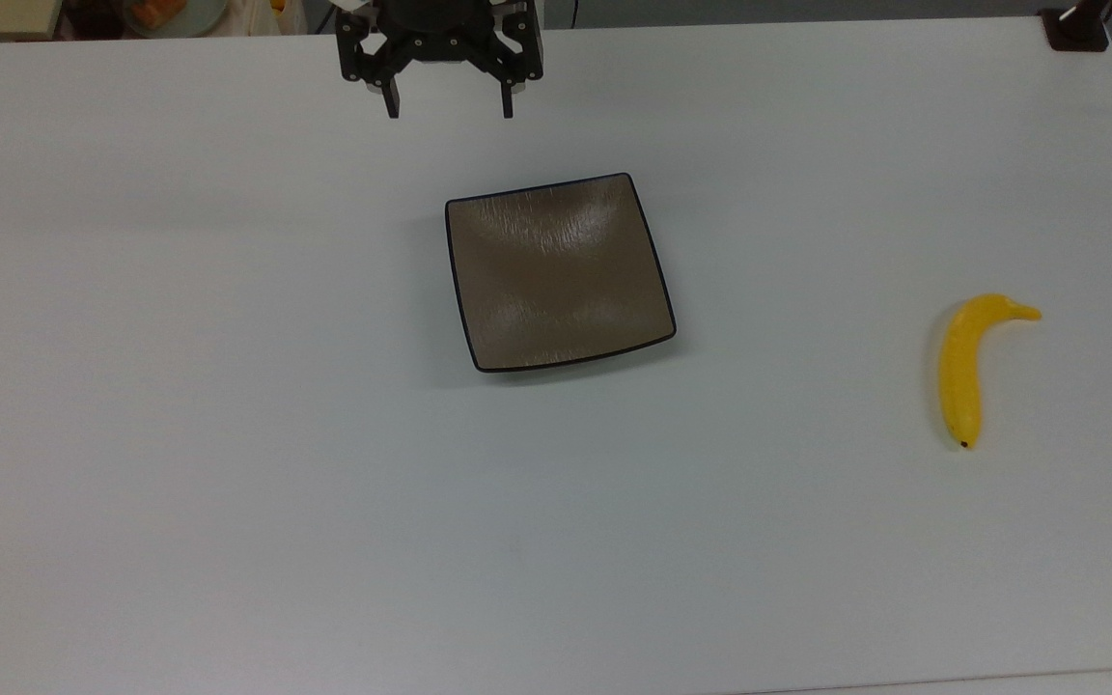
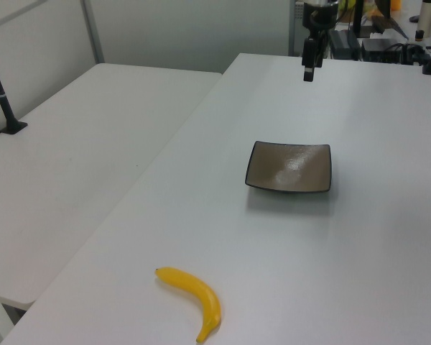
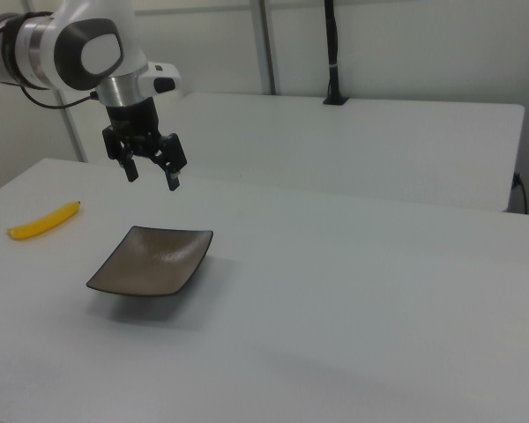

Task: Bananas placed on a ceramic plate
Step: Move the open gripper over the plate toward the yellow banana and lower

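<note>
A broad white counter [image 1: 228,434] carries a square, shallow, glossy brown-grey ceramic plate [image 1: 558,273] with a thin black rim near its middle. The white Franka arm [image 3: 79,48] hangs its black two-finger gripper [image 1: 447,114] above the counter beyond the plate's far edge, fingers spread wide and grasping nothing. A bright yellow, curved plastic-looking banana [image 1: 966,366] lies on the counter well apart from the plate, toward the top view's right.
</note>
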`<state>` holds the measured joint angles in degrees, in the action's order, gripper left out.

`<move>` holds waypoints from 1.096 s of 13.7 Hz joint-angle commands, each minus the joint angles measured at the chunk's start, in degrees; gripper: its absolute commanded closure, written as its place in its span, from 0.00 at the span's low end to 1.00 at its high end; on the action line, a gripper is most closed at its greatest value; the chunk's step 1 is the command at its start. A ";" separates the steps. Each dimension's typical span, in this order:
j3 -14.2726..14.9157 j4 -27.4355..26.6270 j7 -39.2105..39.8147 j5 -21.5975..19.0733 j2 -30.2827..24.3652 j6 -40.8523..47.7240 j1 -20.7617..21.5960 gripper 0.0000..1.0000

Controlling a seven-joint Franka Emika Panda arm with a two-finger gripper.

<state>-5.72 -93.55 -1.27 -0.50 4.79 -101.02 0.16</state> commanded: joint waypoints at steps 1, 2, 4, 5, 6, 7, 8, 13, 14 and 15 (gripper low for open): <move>-0.17 -1.36 -1.01 0.32 -1.54 0.83 0.28 0.00; -0.17 -1.80 -1.01 0.15 -1.72 -0.04 0.28 0.00; -0.61 -2.42 -1.71 0.15 -1.72 -1.45 0.45 0.00; -1.13 -2.86 -2.59 0.06 -1.72 -2.24 0.45 0.00; -1.92 -4.25 -4.16 0.06 -1.72 -4.60 0.54 0.00; -2.62 -5.40 -5.57 0.06 -1.72 -6.97 0.72 0.00; -3.41 -6.63 -7.32 0.14 -1.72 -9.52 0.72 0.00; -9.21 -9.10 -11.82 0.06 -0.05 -15.51 0.89 0.00; -10.09 -9.02 -12.69 0.06 0.56 -15.52 1.42 0.00; -10.45 -8.93 -13.75 0.06 0.92 -16.13 2.20 0.00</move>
<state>-14.40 -101.15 -11.78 -0.54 5.51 -114.71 0.93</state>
